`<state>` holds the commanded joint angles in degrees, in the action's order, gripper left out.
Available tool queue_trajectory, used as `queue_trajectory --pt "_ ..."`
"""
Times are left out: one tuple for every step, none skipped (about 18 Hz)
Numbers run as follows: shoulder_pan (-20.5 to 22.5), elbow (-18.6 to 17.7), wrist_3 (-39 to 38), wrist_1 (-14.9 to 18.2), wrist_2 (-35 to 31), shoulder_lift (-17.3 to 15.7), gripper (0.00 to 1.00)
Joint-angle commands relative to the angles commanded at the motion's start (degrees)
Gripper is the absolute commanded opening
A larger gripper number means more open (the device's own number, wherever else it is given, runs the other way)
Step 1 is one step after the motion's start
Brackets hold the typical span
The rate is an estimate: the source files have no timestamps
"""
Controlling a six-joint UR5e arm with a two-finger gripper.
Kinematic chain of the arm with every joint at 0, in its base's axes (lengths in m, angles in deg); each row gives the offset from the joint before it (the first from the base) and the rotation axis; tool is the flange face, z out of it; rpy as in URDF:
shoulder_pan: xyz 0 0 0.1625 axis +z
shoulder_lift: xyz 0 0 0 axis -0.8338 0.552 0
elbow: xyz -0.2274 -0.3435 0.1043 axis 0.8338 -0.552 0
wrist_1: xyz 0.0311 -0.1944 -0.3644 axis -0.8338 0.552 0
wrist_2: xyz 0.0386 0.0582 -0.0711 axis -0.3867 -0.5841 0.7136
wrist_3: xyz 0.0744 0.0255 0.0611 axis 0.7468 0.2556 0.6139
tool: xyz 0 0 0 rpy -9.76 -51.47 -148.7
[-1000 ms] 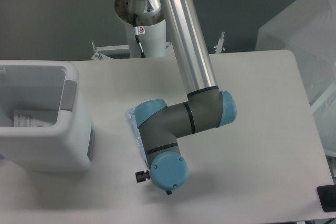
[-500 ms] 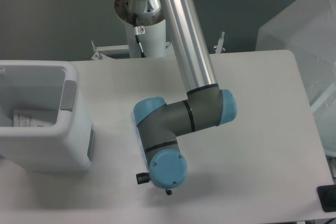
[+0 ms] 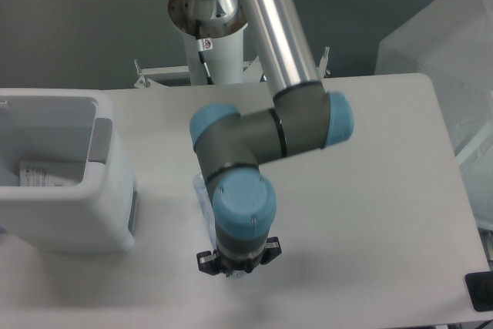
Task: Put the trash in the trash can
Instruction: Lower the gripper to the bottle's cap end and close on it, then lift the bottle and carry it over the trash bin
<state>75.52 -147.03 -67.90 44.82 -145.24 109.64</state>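
The white trash can (image 3: 73,217) stands at the table's left edge. The flat white packet (image 3: 40,175) with a barcode label lies inside it. A sliver of the clear bluish bottle (image 3: 202,199) shows at the left side of the arm's wrist, near the table's middle front; most of it is hidden but its white cap shows just below the gripper. My gripper (image 3: 236,262) is under the blue wrist joint, right over the bottle. Its black fingers show on both sides below the wrist, and it grips the bottle.
The arm's silver upper link (image 3: 277,28) slants across the middle of the table from its base (image 3: 206,13) at the back. A translucent plastic cover (image 3: 447,52) stands off the right edge. A small black object (image 3: 479,292) sits at the front right corner.
The wrist has risen toward the camera and turned, so its blue end cap now faces up. The bottle's visible sliver sits slightly lower in the frame beside it.
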Motion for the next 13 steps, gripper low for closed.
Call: queue_trajectory --pt "0.44 0.0 0.0 -1.41 0.7 -1.05 0.14" --pt "0.88 0.0 0.0 -2.73 1.49 -2.02 0.14" --pt "1.05 0.0 0.0 -4.13 2.46 -3.16 0.14" --pt "1.23 0.0 0.0 -5.71 3.6 -4.13 0.14" --pt "1.32 0.0 0.09 -6.95 4.31 -5.36 0.14" --pt "1.32 0.0 0.0 -8.44 5.01 -6.5 0.14" --pt "1.32 0.09 0.0 -9.5 5.89 -7.82 0.14" --pt "1.32 0.09 0.0 -10.38 7.29 -9.05 0.14" --pt "1.32 0.09 0.0 -10.91 9.13 -10.45 0.14" --pt "1.32 0.09 0.0 -11.0 10.97 -11.77 0.14" --pt "1.75 0.17 0.0 -11.0 12.73 -12.83 0.14" --pt "2.11 0.18 0.0 -11.0 14.67 -13.89 0.14" --pt "2.55 0.18 0.09 -11.0 16.6 -15.11 0.14"
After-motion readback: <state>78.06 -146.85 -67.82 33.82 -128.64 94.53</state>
